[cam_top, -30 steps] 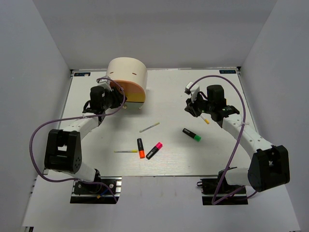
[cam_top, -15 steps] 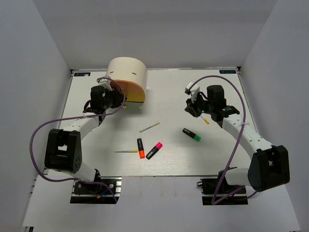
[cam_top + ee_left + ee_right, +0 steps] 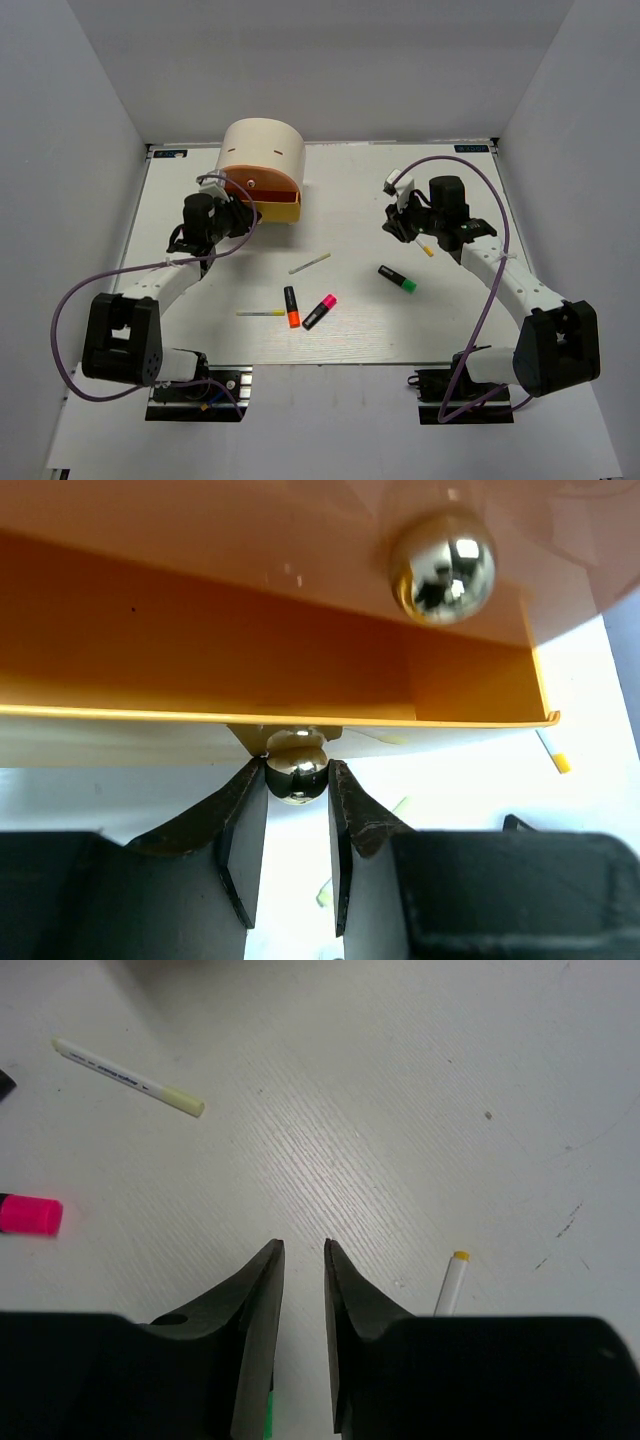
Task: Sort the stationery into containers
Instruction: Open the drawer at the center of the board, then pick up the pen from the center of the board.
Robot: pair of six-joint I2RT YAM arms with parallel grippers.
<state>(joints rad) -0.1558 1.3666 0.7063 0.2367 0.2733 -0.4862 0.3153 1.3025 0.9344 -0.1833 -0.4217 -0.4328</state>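
Observation:
The cream cabinet (image 3: 262, 148) stands at the back left, with an orange drawer (image 3: 265, 184) above a yellow drawer (image 3: 284, 209). My left gripper (image 3: 238, 212) is shut on the lower drawer's round metal knob (image 3: 296, 770), and the orange drawer's knob (image 3: 443, 565) shows above it. My right gripper (image 3: 400, 222) hovers over bare table, jaws a little apart and empty (image 3: 303, 1250), left of a white pen with a yellow tip (image 3: 450, 1282). Loose on the table lie two pale pens (image 3: 310, 263) (image 3: 260, 313) and orange (image 3: 291, 306), pink (image 3: 319, 311) and green (image 3: 397, 279) highlighters.
The white table (image 3: 340, 190) is enclosed by grey walls on three sides. Purple cables loop off both arms. Both arm bases sit at the near edge.
My left gripper closed on the knob and drew back to the near left, and the lower drawer slid out from the cabinet. The right arm has barely moved.

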